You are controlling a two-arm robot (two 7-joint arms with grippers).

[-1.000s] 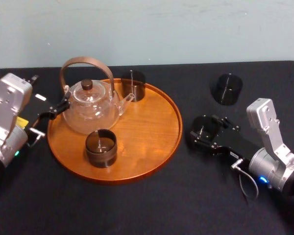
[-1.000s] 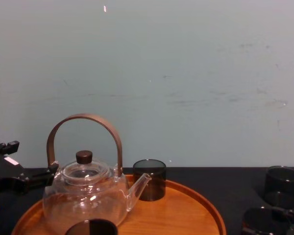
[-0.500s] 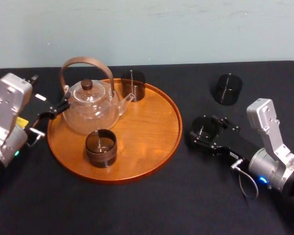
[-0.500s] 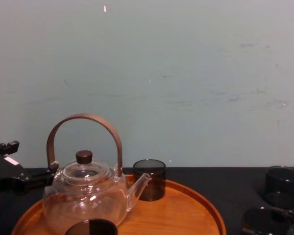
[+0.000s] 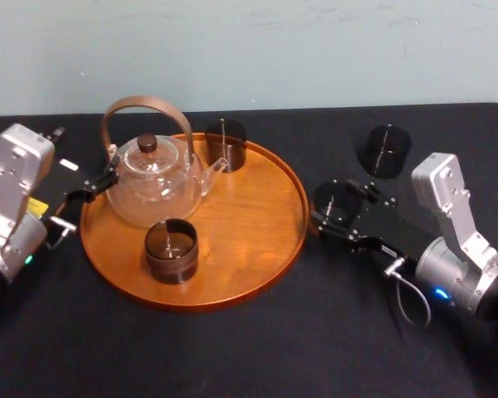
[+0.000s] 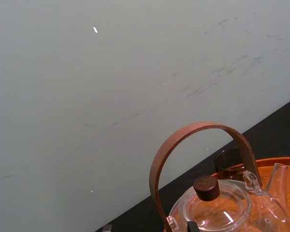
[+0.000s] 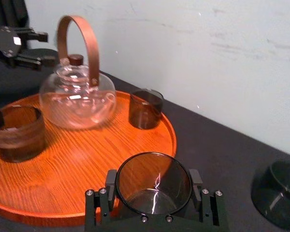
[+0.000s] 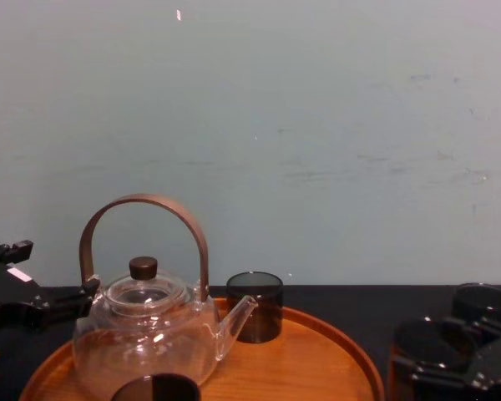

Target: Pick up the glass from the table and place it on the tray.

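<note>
Now, my right gripper (image 5: 336, 209) has its jaws closed on the sides of the glass (image 7: 153, 186), which stands upright between them, just beside the right rim of the tray (image 5: 249, 224) and not yet over it. Whether its base is clear of the table (image 5: 232, 348) I cannot tell.

The step in hand, as I judge it, is the carry across. I should lift high enough that the base passes the raised rim, hold the glass level, and head for the bare wood on the tray's right half. That spot is well apart from the teapot (image 5: 153, 178) and from the two glasses (image 5: 171, 250) already there. I should set it flat before letting go.

My left gripper (image 5: 95, 186) sits parked beside the teapot at the tray's left edge. How it is set I cannot tell.
</note>
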